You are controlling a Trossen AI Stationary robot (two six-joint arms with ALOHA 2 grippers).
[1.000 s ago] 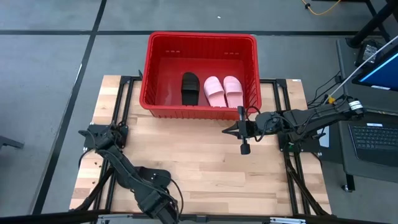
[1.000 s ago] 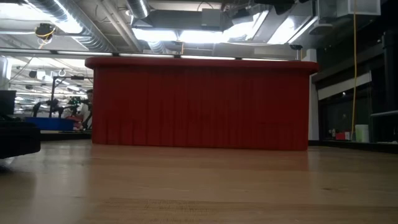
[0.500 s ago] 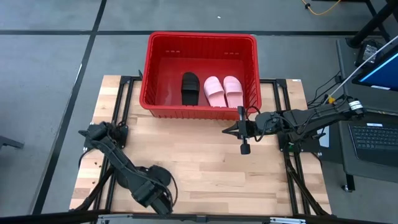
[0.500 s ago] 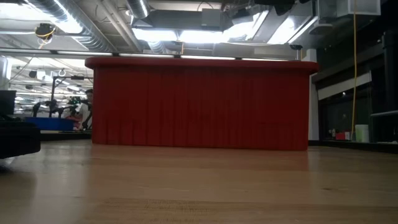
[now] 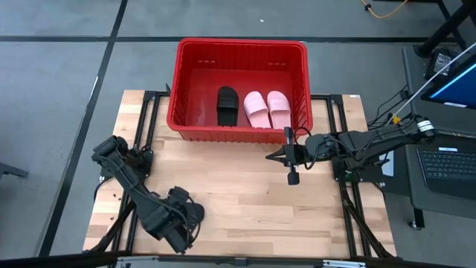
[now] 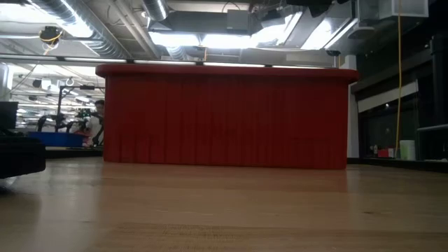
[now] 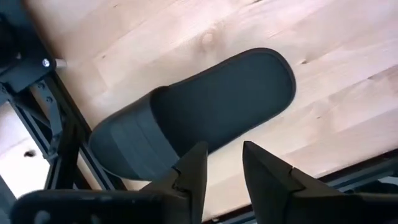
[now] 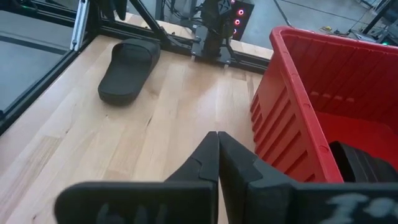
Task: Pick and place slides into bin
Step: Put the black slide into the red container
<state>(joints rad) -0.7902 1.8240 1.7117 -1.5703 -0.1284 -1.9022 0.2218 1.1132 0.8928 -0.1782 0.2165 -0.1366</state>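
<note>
The red bin stands at the table's far edge and holds one black slide and two pink slides lying flat on its floor. A second black slide lies sole down on the wood near the table's near left corner; in the high view my left arm hides it. My left gripper hangs open above that slide, pointing down, with nothing between its fingers. My right gripper is shut and hovers in front of the bin's near wall.
Bare wood lies between the bin's near wall and the table's near edge. Dark frame rails run along the table's sides beside the slide. A laptop sits off the table's right side.
My left gripper has risen and drawn toward the table's left edge and a little away from its near edge, still pointing down. The right arm and the slides in the bin have kept still.
</note>
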